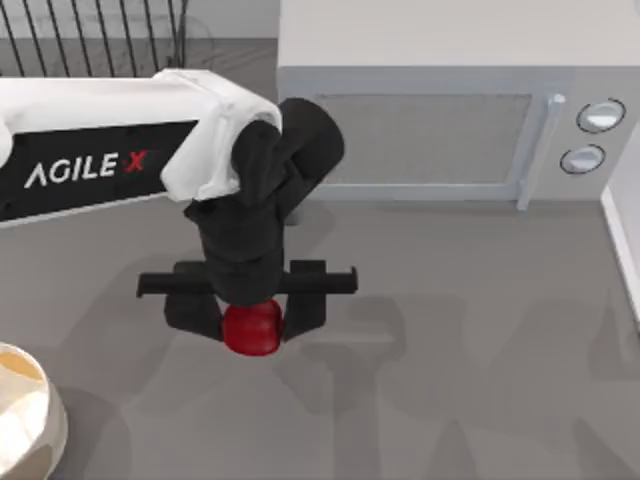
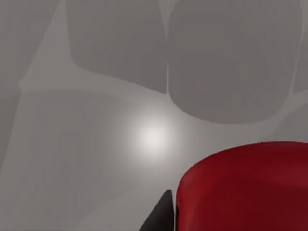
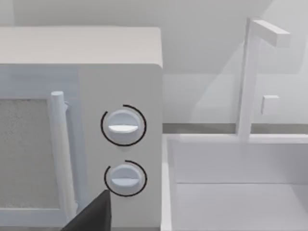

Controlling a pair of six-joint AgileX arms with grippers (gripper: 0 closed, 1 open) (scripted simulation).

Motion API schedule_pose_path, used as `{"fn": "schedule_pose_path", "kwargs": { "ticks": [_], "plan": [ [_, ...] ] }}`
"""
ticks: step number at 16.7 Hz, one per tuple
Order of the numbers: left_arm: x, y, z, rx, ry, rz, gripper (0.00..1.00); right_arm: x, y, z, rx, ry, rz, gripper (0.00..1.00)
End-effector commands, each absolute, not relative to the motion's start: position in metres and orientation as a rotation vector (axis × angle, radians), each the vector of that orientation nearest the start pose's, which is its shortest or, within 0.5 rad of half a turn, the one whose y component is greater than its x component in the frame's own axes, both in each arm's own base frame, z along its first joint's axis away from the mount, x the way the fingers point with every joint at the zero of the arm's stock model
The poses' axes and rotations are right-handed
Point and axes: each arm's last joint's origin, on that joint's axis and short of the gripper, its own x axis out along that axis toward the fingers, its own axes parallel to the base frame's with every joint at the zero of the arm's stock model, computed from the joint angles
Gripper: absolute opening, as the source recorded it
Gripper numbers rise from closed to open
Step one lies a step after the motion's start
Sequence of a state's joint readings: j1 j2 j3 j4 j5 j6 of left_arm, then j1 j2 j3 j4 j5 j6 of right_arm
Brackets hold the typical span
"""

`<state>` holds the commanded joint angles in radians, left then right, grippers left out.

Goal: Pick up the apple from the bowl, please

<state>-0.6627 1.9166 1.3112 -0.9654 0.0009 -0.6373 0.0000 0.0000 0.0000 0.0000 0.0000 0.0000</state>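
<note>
Now apple [image 1: 251, 328] between left gripper [image 1: 252, 322] fingers.

— What stands at the back of the grey tabletop [image 1: 480, 330]?
— A pale microwave [image 1: 450, 100], with a speckled door window, an upright handle [image 1: 535, 150] and two round knobs [image 1: 600, 115] one above the other.
— Anything beside it?
— At the right edge, a white basin [image 3: 231, 187] with a square white tap [image 3: 250, 72]. At the back left, a rack of thin dark bars [image 1: 90, 35].
</note>
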Motion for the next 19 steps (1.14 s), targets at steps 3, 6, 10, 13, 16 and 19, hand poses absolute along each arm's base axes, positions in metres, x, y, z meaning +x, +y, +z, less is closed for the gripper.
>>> {"fn": "schedule_pose_path", "kwargs": {
  "ticks": [3,6,10,13,16,19],
  "plan": [
    [0.2783,-0.2138,0.1590,0.016,1.571,-0.016,0.23,0.1057,-0.0012,0.1600,0.000,0.000,0.000,1.00],
    [0.2783,-0.2138,0.1590,0.016,1.571,-0.016,0.45,0.1057,-0.0012,0.1600,0.000,0.000,0.000,1.00],
    [0.2783,-0.2138,0.1590,0.016,1.571,-0.016,0.75,0.1057,-0.0012,0.1600,0.000,0.000,0.000,1.00],
    [0.2783,-0.2138,0.1590,0.016,1.571,-0.016,0.98,0.1057,-0.0012,0.1600,0.000,0.000,0.000,1.00],
    [0.2783,-0.2138,0.1590,0.016,1.571,-0.016,1.00,0.1057,-0.0012,0.1600,0.000,0.000,0.000,1.00],
    [0.2783,-0.2138,0.1590,0.016,1.571,-0.016,1.00,0.1057,-0.0012,0.1600,0.000,0.000,0.000,1.00]
  ]
}}
